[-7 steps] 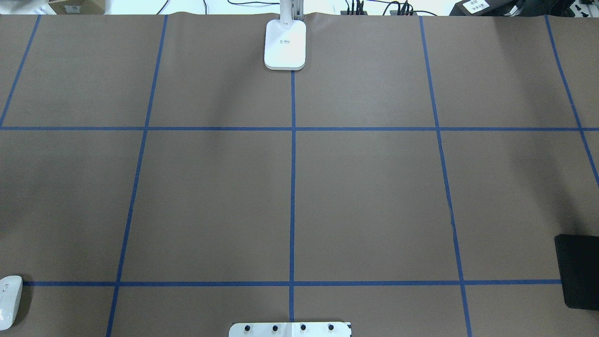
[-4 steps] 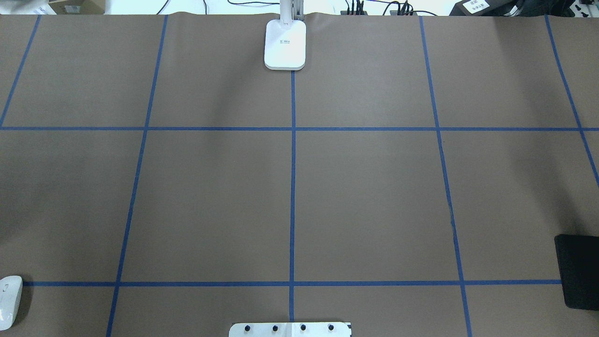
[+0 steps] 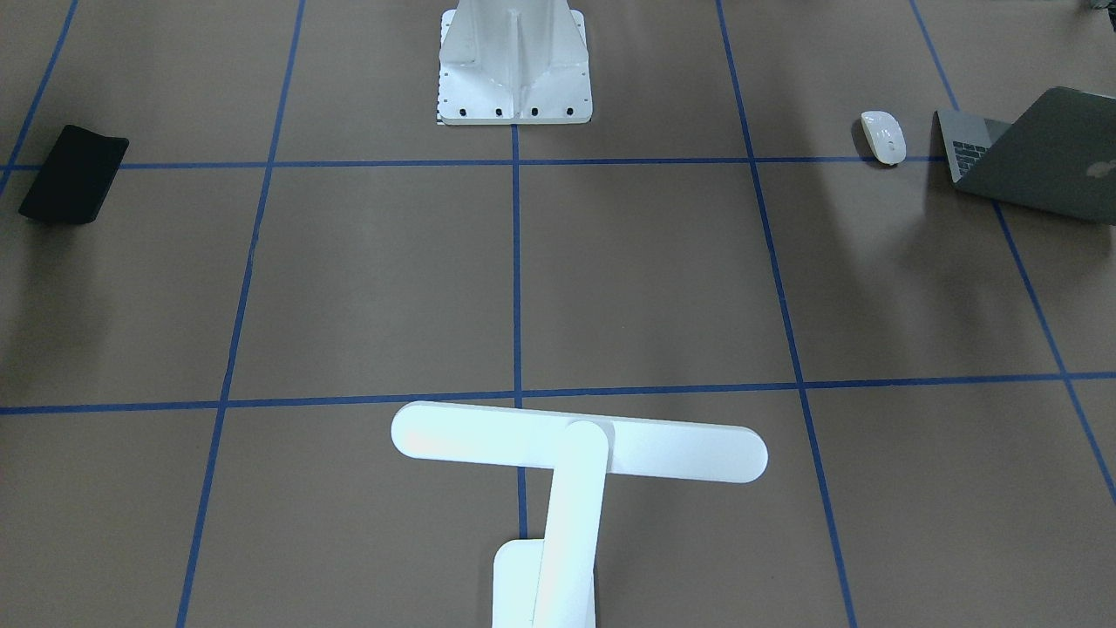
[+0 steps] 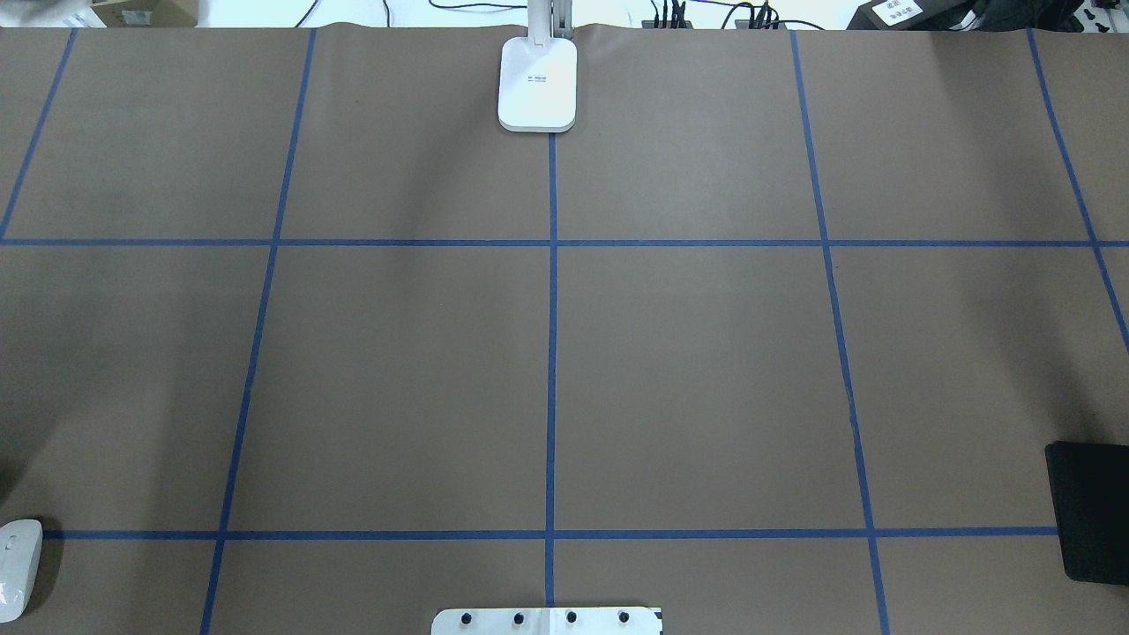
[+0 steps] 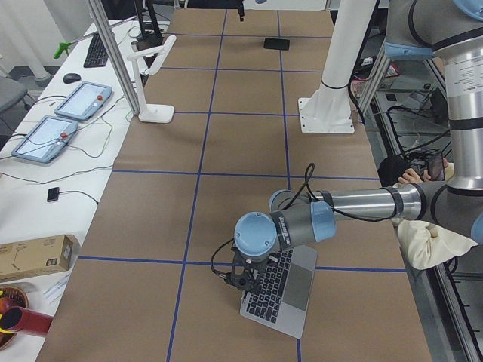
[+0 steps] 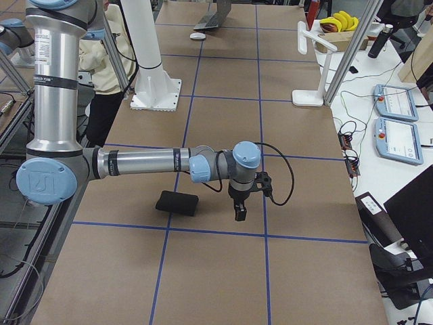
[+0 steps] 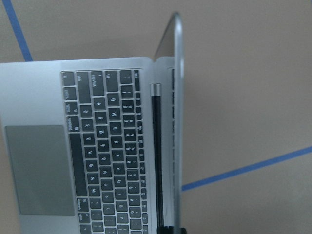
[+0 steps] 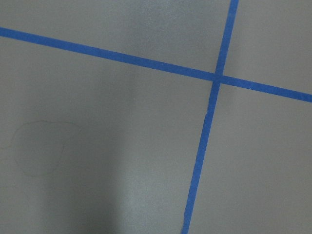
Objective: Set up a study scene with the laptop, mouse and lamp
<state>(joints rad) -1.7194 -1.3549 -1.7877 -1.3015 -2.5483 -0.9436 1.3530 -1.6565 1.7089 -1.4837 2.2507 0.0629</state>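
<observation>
Left gripper (image 5: 245, 283): at the lid edge of the laptop (image 5: 294, 286), table's left end; closed, holding it.
Right gripper (image 6: 240, 211): above the table (image 6: 203, 271), near the black pad (image 6: 177, 203); open or closed cannot be told.
Mouse (image 3: 883, 137): just beside the laptop.

Robot lab, taped-grid table (image 4: 706, 353), teach pendants (image 6: 394, 101)

The mouse (image 3: 883, 137) lies beside the laptop (image 3: 1042, 161), the lamp (image 3: 680, 453) well apart.
</observation>
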